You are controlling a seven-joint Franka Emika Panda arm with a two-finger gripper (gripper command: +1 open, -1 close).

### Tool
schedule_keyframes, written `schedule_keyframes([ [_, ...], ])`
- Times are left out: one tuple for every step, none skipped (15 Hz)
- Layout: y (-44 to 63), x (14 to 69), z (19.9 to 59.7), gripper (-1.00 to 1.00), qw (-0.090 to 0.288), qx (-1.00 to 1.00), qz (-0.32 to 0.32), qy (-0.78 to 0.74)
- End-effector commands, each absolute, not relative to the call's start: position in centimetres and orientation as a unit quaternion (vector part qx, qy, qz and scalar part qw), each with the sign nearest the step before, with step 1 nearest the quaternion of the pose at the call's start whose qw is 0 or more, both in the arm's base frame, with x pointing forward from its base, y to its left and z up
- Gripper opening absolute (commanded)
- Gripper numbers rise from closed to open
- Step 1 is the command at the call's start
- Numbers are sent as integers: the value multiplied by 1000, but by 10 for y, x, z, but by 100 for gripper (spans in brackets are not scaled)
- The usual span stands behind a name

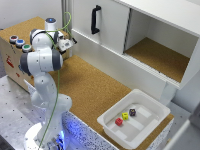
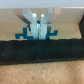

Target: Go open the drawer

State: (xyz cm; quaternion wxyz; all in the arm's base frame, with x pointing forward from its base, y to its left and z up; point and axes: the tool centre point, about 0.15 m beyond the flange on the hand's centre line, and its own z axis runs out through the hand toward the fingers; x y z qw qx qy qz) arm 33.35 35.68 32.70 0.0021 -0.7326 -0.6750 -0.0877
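Across the room runs a long table (image 1: 95, 90) with a brown, speckled top that looks like cork, and under its near edge sits a shiny metal base with small holes. At the back stands a big white cabinet (image 1: 112, 25) with a black upright handle (image 1: 95, 19), and beside it is an open shelf with a brown floor (image 1: 160, 57). At the near end of the table lies a white tray (image 1: 150, 107) with a red block (image 1: 119, 121), a yellow block (image 1: 125, 116) and a dark block (image 1: 132, 112) in it. On the exterior view's left is a wooden box (image 1: 12, 62) with three round buttons (image 1: 20, 43) on top. It has a small red mark on its front, too blurry to read. The white robot arm (image 1: 42, 60) stands in front of the box, with a green cable hanging along it, and its gripper (image 1: 65, 45) reaches out over the table. I cannot find the drawer in the exterior view. In the wrist view the drawer (image 2: 42, 75) shows as a light brown wooden front, very close to the gripper (image 2: 40, 34). Its black bar handle (image 2: 42, 50) lies flat, running long from side to side. The white fingers (image 2: 34, 27) stand close together with a thin gap. They hold nothing.
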Motion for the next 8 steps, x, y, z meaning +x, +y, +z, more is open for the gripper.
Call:
schedule_keyframes([
  [306, 341, 302, -100, -32, -748, -67, -660],
  [299, 341, 301, -100, -33, -748, -66, -659],
  [290, 341, 300, -100, -34, -749, -65, -659],
  [283, 341, 300, -100, -35, -750, -64, -657],
  [275, 342, 300, -100, -34, -752, -63, -655],
  [268, 343, 299, -100, -34, -755, -63, -652],
  [261, 345, 299, -100, -34, -758, -62, -649],
  [254, 345, 300, -100, -35, -760, -63, -645],
])
